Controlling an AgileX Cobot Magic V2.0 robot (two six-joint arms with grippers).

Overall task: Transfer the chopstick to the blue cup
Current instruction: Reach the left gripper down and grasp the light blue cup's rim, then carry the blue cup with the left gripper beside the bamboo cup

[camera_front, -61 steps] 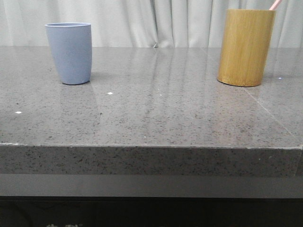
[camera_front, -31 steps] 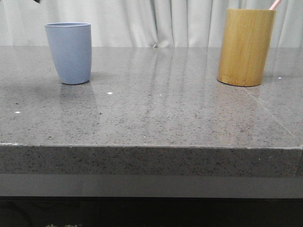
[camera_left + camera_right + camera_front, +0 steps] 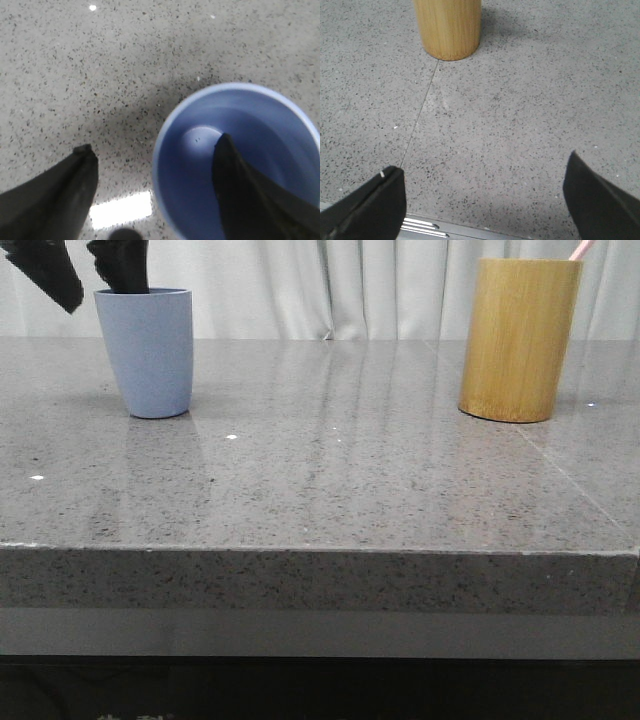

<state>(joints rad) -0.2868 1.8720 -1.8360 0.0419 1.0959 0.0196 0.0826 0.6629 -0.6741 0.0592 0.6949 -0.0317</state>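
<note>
The blue cup [image 3: 145,355] stands upright at the table's far left and looks empty from above [image 3: 200,165]. My left gripper [image 3: 98,295] hangs open just above its rim, one finger over the cup's mouth and the other outside the cup's wall; in the left wrist view the gripper [image 3: 154,143] straddles the rim. The chopstick [image 3: 582,248] shows as a pink tip poking out of the bamboo cup [image 3: 520,340] at the far right. My right gripper [image 3: 481,165] is open over bare table, well short of the bamboo cup [image 3: 449,27].
The grey speckled table [image 3: 330,470] has its front edge close to the camera. A thin seam [image 3: 420,107] runs across the top from the bamboo cup's base. White curtains hang behind the table.
My left gripper has come down into the front view from the upper left and now sits over the blue cup's rim. The cups and the chopstick have not moved.
</note>
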